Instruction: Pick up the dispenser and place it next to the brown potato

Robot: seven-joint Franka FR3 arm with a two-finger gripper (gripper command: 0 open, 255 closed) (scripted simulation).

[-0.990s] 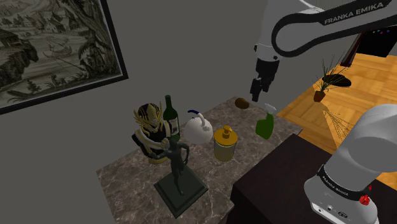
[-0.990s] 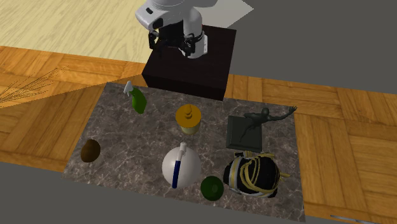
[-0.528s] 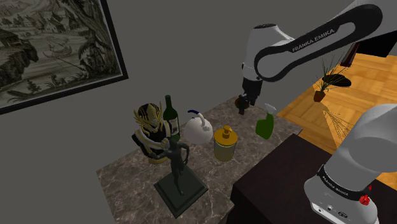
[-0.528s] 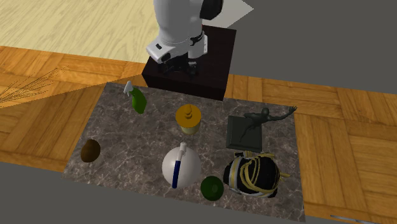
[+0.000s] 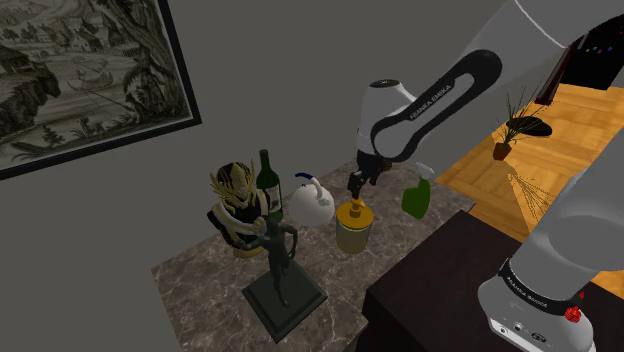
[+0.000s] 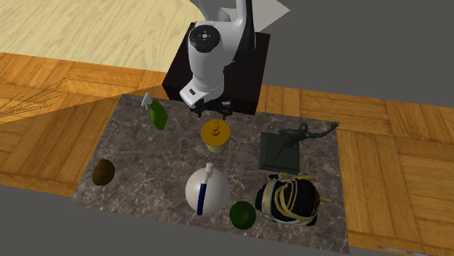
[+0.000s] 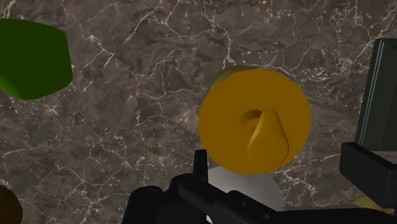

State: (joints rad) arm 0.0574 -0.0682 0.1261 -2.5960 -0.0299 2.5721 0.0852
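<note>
At the second exterior view's left end of the worktop (image 6: 145, 182) lay the brown potato (image 6: 103, 172), all by itself near the edge. Next came a green spray bottle (image 6: 158, 115), on the side close to the stand (image 6: 247, 84). In the middle stood the dispenser (image 6: 216, 137), a pale jar with a round yellow top and a little spout. The pincer (image 6: 212, 110) hung just above it, a bit toward the stand. Its two fingers were spread apart with nothing between them. I think the job right then was to get down onto the dispenser. To do it well, the pincer would need to slide over until the spout sat right between the fingers. Then it should go straight down and squeeze the spout from both sides, not the top, which looked too wide to hold. Going slowly would help, because the jar could tip. Past the dispenser sat a white kettle (image 6: 207, 190) and a dark green bottle (image 6: 241, 214). Then came a dark statue (image 6: 295, 142) and a black and gold helmet (image 6: 291, 200) on the right. The statue's base was near the dispenser, so a finger could bump it. The dispenser, spray bottle, kettle and bottle did not show what was inside them.
</note>
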